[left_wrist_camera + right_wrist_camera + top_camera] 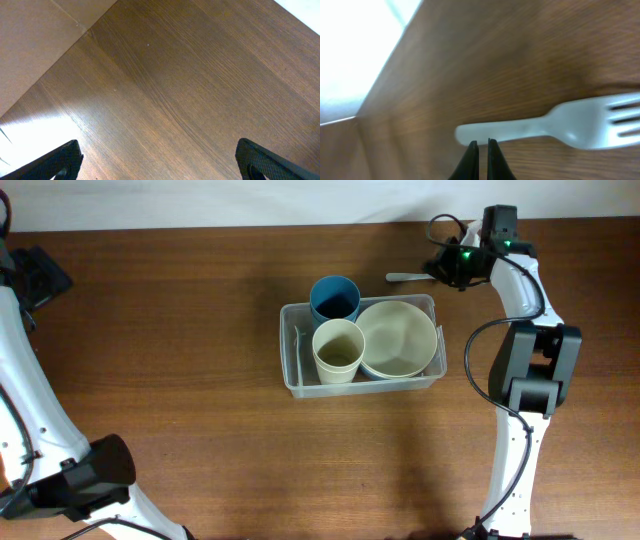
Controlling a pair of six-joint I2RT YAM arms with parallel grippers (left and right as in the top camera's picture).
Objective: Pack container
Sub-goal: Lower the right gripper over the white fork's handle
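Observation:
The container point(289, 348), a clear plastic bin, stands mid-table. Inside it are a blue cup point(335, 298), a cream cup point(338, 348) and a cream bowl point(398, 338). A pale plastic fork point(405, 278) lies flat on the table just behind the bin. My right gripper point(437, 272) is at the fork's handle end. In the right wrist view its fingertips point(483, 146) are shut with nothing between them, right at the edge of the fork point(545, 127) handle. My left gripper point(160, 160) is wide open over bare wood at the far left point(38, 275).
The table's back edge runs just behind the fork, with a white surface point(355, 55) beyond it. The right arm's body point(535, 365) stands right of the bin. The left arm's base point(80, 475) sits at the front left.

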